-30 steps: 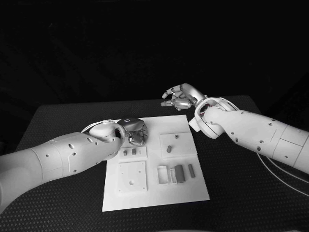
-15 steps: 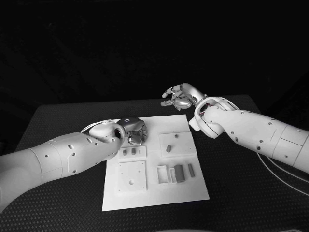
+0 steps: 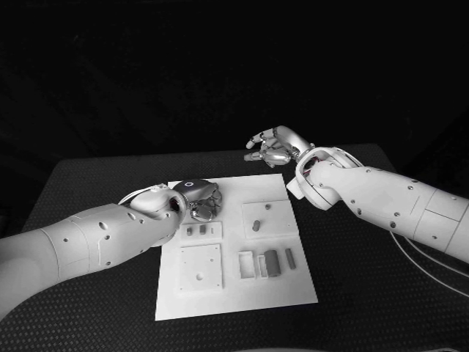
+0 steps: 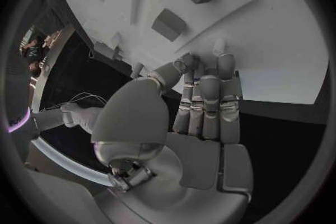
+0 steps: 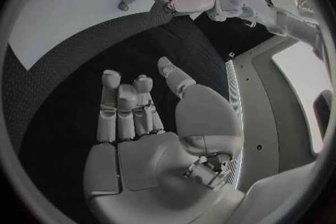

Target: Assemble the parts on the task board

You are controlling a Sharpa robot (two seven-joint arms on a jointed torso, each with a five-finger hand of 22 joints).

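**Left hand poised over the board's far-left corner, right hand held off beyond it**

The task board (image 3: 239, 242), a flat matte white plate, lies in the middle of the black, finely textured table (image 3: 76, 191), its long axis running away from the robot. The left hand (image 3: 198, 199) sits over the board's far-left corner, clearly the nearer of the two to the work. In the left wrist view its silver fingers (image 4: 203, 95) are curled and close together, tips reaching over the board's edge, thumb alongside; nothing is held in it.

The move to come seems to turn on a round, gear-like part on the board beside the left hand. Small, dark blocky pieces lie side by side on a raised square just nearer the robot than that hand. The wrist view shows them as hard-edged little blocks (image 4: 183, 4) ahead of the fingertips, apart from them.

Further toward the robot a square plate with holes (image 3: 201, 265) lies on the board's left half. To its right sits a row of narrow upright pieces (image 3: 266, 262), long axes along the board's length. A square with a short peg (image 3: 258, 225) occupies the far-right quarter.

The right hand (image 3: 274, 149) hovers beyond the board's far-right corner, above the table, its fingers (image 5: 126, 106) loosely extended, gripping nothing.
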